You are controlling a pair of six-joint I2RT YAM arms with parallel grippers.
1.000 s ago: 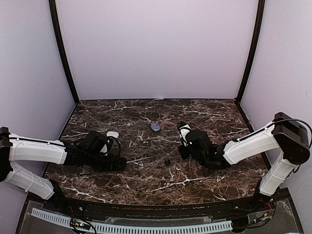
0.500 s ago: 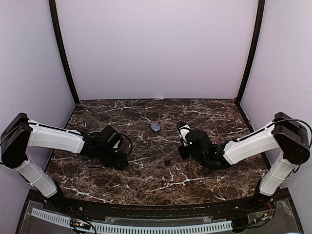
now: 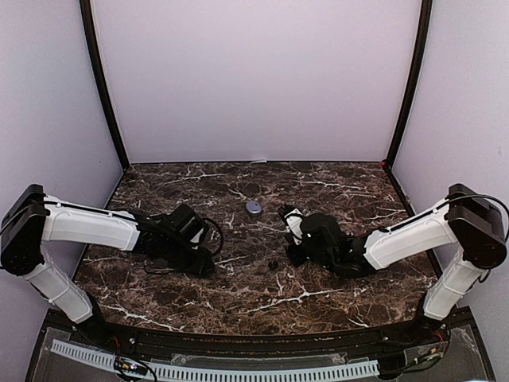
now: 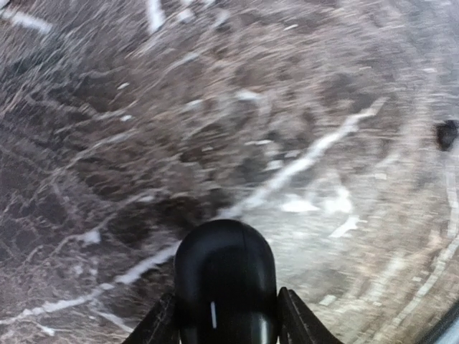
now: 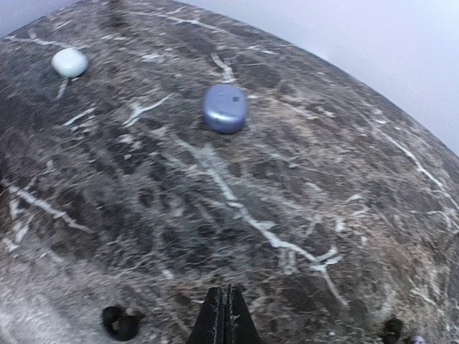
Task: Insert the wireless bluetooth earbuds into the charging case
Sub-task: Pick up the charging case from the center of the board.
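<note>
My left gripper (image 3: 204, 261) is closing on a black pebble-shaped charging case (image 4: 226, 281), low over the marble. A black earbud (image 3: 273, 264) lies between the two grippers; it shows at the right edge of the left wrist view (image 4: 446, 134) and at the lower left of the right wrist view (image 5: 120, 322). My right gripper (image 3: 291, 255) is shut and empty, its fingertips (image 5: 228, 297) pressed together just right of that earbud.
A blue-purple closed case (image 3: 254, 207) sits at mid table, also in the right wrist view (image 5: 224, 108). A white case (image 5: 69, 62) lies further left. Small dark and purple bits (image 5: 391, 329) lie at the lower right of the right wrist view.
My left gripper has moved slightly right and is closing on the black case. My right gripper has shifted slightly left toward the black earbud.
</note>
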